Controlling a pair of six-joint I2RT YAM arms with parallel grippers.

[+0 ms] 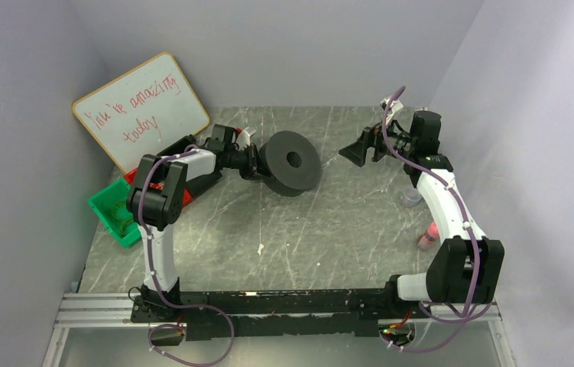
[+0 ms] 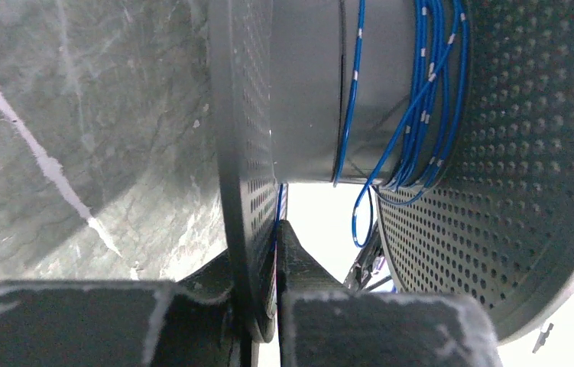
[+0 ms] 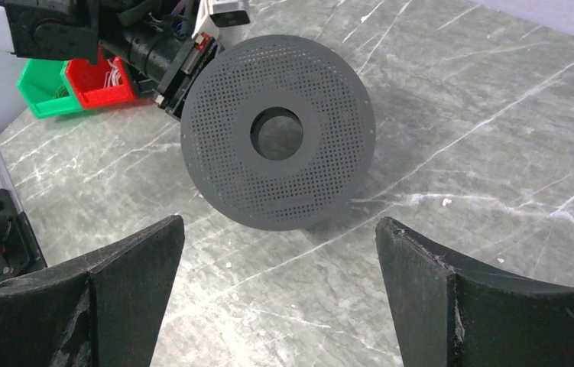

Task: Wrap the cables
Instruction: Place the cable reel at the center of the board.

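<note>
The cables [image 2: 421,92] are thin blue wire wound in several turns round the core of a dark grey perforated spool [image 1: 291,162], with one loose loop [image 2: 360,218] hanging below the core. My left gripper [image 2: 262,248] is shut on the rim of the spool's near flange [image 2: 241,138], and a blue strand runs along that flange by the fingers. It holds the spool on edge over the table's far middle. My right gripper [image 3: 280,237] is open and empty. It hangs to the right of the spool [image 3: 322,176] and faces its outer flange across a gap.
A whiteboard [image 1: 142,111] leans at the back left. A green bin [image 1: 111,214] and a red bin [image 1: 134,183] sit beside the left arm. Near the right arm are a clear round thing [image 1: 411,196] and a pink object [image 1: 427,237]. A white scrap [image 1: 260,248] lies mid-table.
</note>
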